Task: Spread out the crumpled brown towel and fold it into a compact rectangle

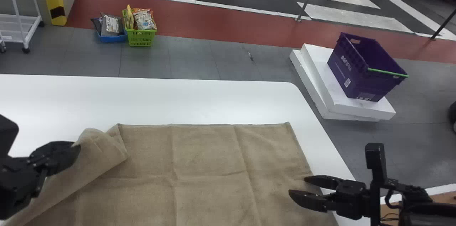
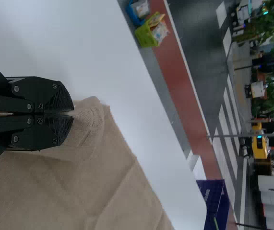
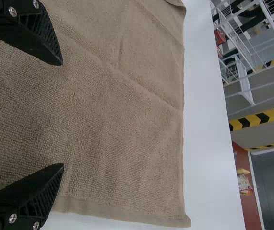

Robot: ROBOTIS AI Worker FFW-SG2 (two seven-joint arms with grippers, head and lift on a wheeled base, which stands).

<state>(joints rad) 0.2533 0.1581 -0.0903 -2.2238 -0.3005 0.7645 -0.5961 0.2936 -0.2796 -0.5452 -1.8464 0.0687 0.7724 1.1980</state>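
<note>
In the head view, the brown towel (image 1: 203, 154) lies mostly flat on the white table (image 1: 142, 101), with its left side turned over. The left gripper (image 1: 77, 147) is there. The right gripper (image 1: 298, 186) is over the towel's right edge.

In the left wrist view, the jaws pinch the towel.

In the right wrist view, the jaws are wide open.

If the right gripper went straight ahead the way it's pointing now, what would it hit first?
Probably the brown towel, which lies below and ahead of the open right gripper; the gap between them is hard to judge.
</note>
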